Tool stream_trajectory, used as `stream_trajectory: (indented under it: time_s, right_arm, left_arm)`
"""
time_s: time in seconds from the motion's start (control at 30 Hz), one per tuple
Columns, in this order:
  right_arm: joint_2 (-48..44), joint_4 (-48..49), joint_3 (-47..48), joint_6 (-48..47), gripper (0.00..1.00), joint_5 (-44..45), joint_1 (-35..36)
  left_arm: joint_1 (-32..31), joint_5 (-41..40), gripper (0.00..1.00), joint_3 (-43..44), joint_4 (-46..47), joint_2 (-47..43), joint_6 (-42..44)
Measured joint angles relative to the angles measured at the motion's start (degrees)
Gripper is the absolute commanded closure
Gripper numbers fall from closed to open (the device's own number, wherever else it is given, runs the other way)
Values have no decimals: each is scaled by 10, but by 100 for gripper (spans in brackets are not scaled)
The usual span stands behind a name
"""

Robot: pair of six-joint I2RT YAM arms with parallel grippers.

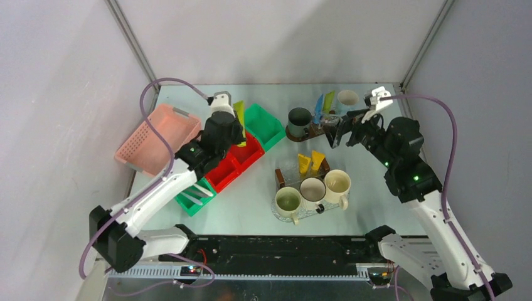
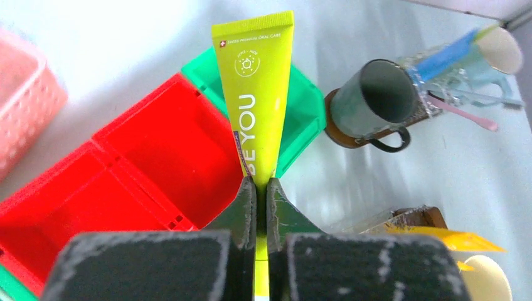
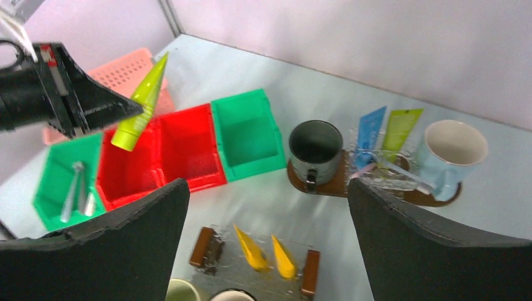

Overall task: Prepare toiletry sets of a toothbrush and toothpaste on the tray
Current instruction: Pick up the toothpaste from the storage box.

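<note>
The near tray [image 1: 283,174] at 6 o'clock has only two yellow tubes [image 1: 311,163] for three mugs [image 1: 312,188], the left gripper [image 2: 260,188] pinches a lime tube [image 2: 257,94], probably the third one, and the right gripper [image 3: 266,188] stands wide and empty.

The lime-yellow tube [image 2: 257,94] carries the only readable print. Large white letters spelling "BE YOU" run lengthwise along it, starting just beyond the tips of the left gripper [image 2: 261,188]. At the flat end farthest from the gripper, a small line reads "SWISS PREMIUM ORAL CARE" beside a tiny red square mark. The circular emblem below it has wording too fine to read.
</note>
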Motion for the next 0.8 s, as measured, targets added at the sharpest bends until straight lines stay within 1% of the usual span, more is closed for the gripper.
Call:
stream_trajectory:
  time_s: [0.07, 0.23, 0.37, 0.5, 0.57, 0.8]
  right_arm:
    - [21, -6, 25, 30, 1, -8, 2]
    - [40, -2, 45, 98, 1, -29, 17]
    - [58, 7, 55, 149, 1, -39, 26]
    - [80, 25, 59, 194, 1, -48, 36]
    - [90, 36, 59, 218, 2, -50, 43]
    - [124, 66, 69, 270, 14, -58, 75]
  left_arm:
    - [-18, -3, 100, -20, 42, -24, 49]
    - [-68, -1, 100, -75, 136, -80, 168]
    - [-106, 10, 100, -102, 195, -106, 252]
    - [-140, 18, 100, -110, 227, -113, 320]
    - [-157, 22, 100, -110, 238, -113, 349]
    - [-205, 28, 100, -110, 260, -113, 417]
